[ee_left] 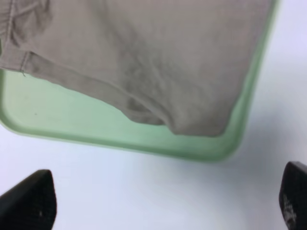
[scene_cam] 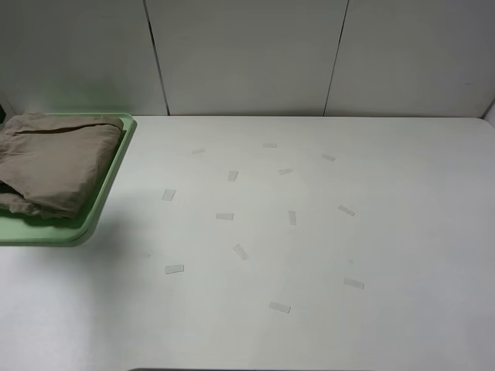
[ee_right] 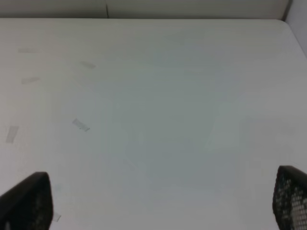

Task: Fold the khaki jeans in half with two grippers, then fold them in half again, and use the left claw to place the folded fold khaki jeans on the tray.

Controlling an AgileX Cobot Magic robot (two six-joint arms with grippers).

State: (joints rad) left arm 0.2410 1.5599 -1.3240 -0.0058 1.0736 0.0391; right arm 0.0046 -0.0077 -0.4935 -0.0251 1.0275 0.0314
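Observation:
The folded khaki jeans point(scene_cam: 50, 162) lie on the mint-green tray point(scene_cam: 116, 174) at the table's far left edge. In the left wrist view the jeans point(ee_left: 144, 52) cover most of the tray point(ee_left: 72, 120), reaching its rim on one side. My left gripper point(ee_left: 168, 203) is open and empty, its two black fingertips point(ee_left: 29, 201) spread wide over the white table just outside the tray's rim. My right gripper point(ee_right: 163, 201) is open and empty above bare table. Neither gripper shows in the exterior high view.
Several small clear tape strips point(scene_cam: 224, 216) are stuck across the white table point(scene_cam: 387, 232). A grey panelled wall point(scene_cam: 247, 54) stands behind the table. The tray hangs partly past the left edge of the view.

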